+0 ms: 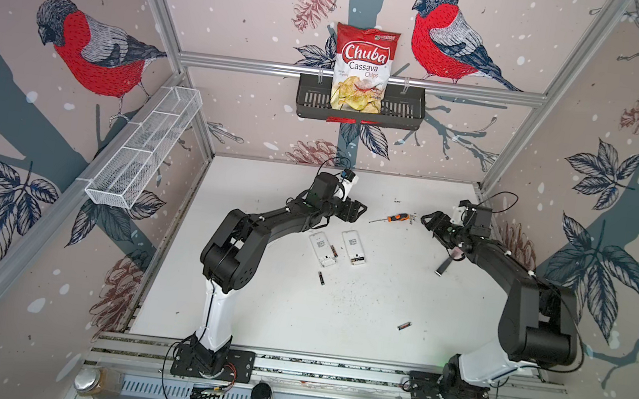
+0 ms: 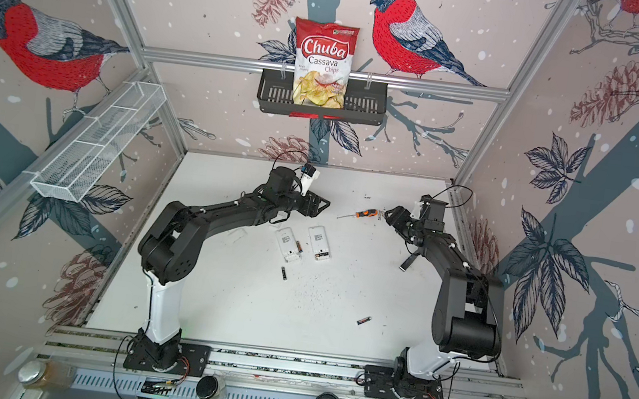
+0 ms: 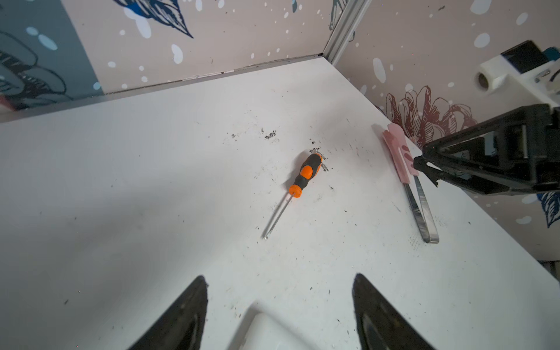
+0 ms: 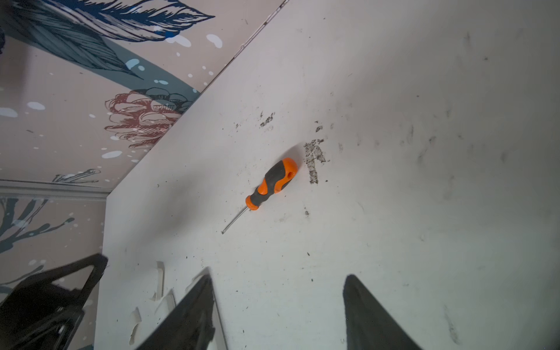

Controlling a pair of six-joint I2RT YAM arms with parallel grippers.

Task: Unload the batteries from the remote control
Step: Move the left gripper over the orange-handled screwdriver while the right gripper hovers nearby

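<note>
Left claw and right claw both gape empty, so the left should drop to the remote just this side of it and pinch the seemingly lodged battery squarely mid-length.

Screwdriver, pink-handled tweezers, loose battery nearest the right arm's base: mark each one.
screwdriver (image 3: 306, 172): left wrist view, on the orange-and-black handle.
tweezers (image 3: 398, 151): left wrist view, on the pink grip.
battery (image 1: 404, 325): a top view, on its middle.

Orange screwdriver lies on white table.
</note>
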